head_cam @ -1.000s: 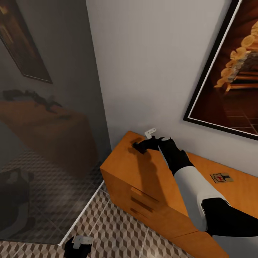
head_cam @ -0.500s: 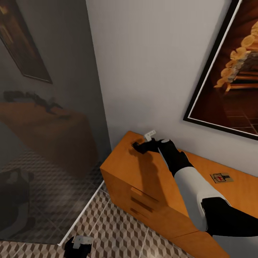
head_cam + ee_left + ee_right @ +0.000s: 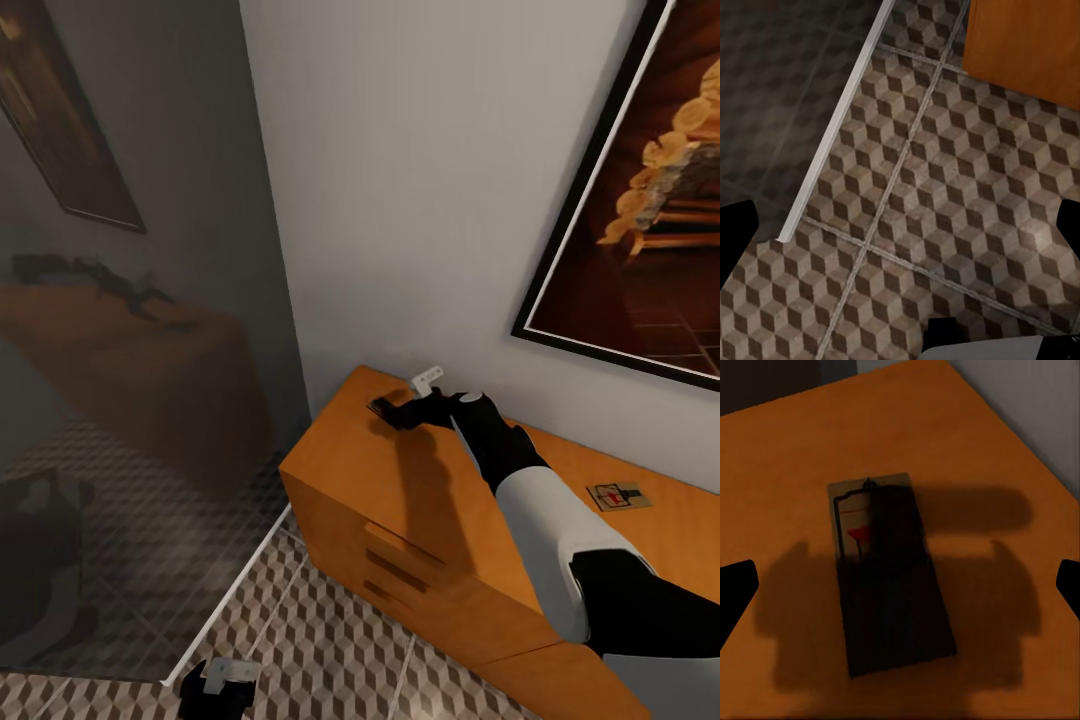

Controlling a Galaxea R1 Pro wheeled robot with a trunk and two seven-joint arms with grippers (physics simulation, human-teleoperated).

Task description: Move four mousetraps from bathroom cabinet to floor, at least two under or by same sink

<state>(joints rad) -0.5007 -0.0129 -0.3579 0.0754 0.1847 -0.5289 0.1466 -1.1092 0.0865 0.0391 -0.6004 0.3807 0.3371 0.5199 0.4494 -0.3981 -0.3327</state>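
- Right gripper [image 3: 392,407] — black fingers spread wide over flat tan wooden mousetrap [image 3: 889,570], lying shadowed on orange-brown wooden cabinet [image 3: 340,470].
- Second mousetrap [image 3: 618,495] — farther along same top.
- Left gripper [image 3: 215,685] — low above cube-patterned tiled floor [image 3: 945,187], fingers apart.

One mousetrap [image 3: 889,574] lies on the cabinet [image 3: 340,470] near its left back corner; another mousetrap [image 3: 618,495] sits well apart, rightward.

Hidden and cut-off parts

Gripper shadow darkens most of the mousetrap [image 3: 889,574]; the frame's right edge crops the painting [image 3: 640,190]; the left gripper [image 3: 215,688] is cropped at bottom.
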